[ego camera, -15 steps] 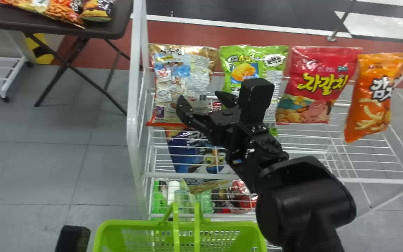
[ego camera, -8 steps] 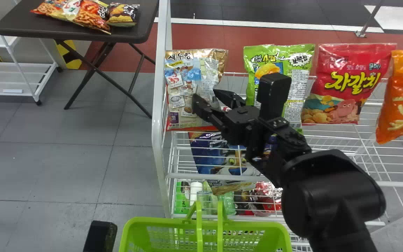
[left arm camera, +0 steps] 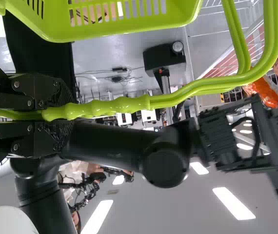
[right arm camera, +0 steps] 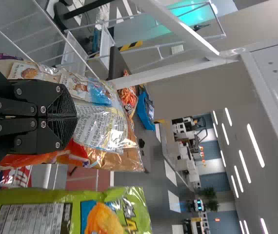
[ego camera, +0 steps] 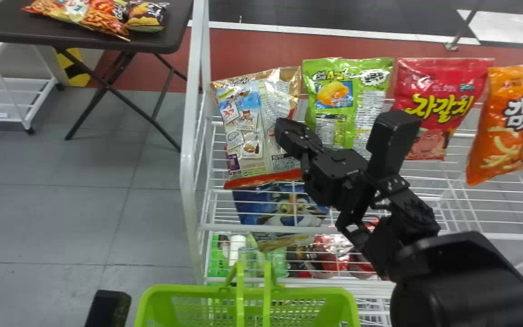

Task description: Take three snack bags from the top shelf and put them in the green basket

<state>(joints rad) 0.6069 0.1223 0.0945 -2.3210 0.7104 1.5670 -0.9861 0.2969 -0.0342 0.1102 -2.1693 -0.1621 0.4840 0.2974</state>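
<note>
While the white wire rack stood before me, a dark folding worktop stood beyond it to the left, with snack packets lying on it. The green basket hung in front of the rack, below the top shelf, and my left gripper was clamped on its handles. Up on the top shelf's level were the gold bag, tilted, then the green bag, the red bag and the orange bag in a row to the right. A blue bag lay lower in the rack. My right gripper was pinching the gold bag near the side facing the green bag. Lowest down sat a small white container.
</note>
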